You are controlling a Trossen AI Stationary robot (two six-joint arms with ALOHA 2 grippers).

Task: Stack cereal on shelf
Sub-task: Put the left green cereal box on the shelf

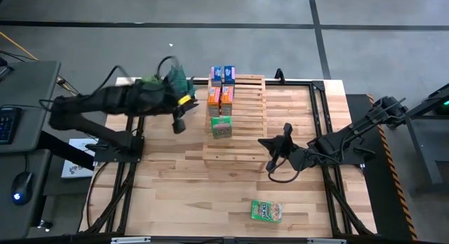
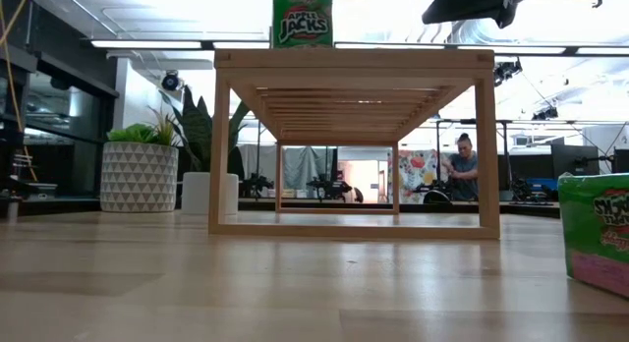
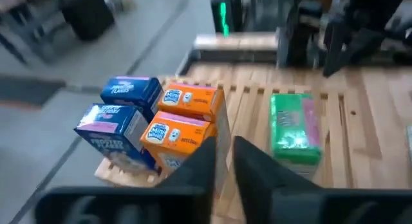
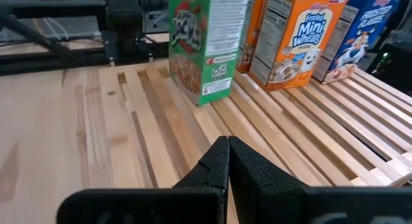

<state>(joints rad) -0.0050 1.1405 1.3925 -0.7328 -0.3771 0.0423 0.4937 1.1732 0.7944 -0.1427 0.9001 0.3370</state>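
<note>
high view: five cereal boxes (image 1: 222, 102) standing on the shelf (image 1: 238, 142), last green box (image 1: 266, 212) lying at 6 o'clock. i'm hovering my right gripper (image 4: 226, 161), fingers together; should open wide, grip its long sides. left gripper (image 3: 222, 163) closed, empty, moving.

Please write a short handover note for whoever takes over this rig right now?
Left gripper: shut, empty, beside the shelf near the boxes.
Right gripper: shut, empty, at the shelf's front right corner.
On the shelf, upright in a row: two blue cereal boxes, two orange Mini-Wheats boxes, one green Apple Jacks box.
Done: five boxes placed.
Left: the second green box, lying flat on the table near the front edge.
</note>
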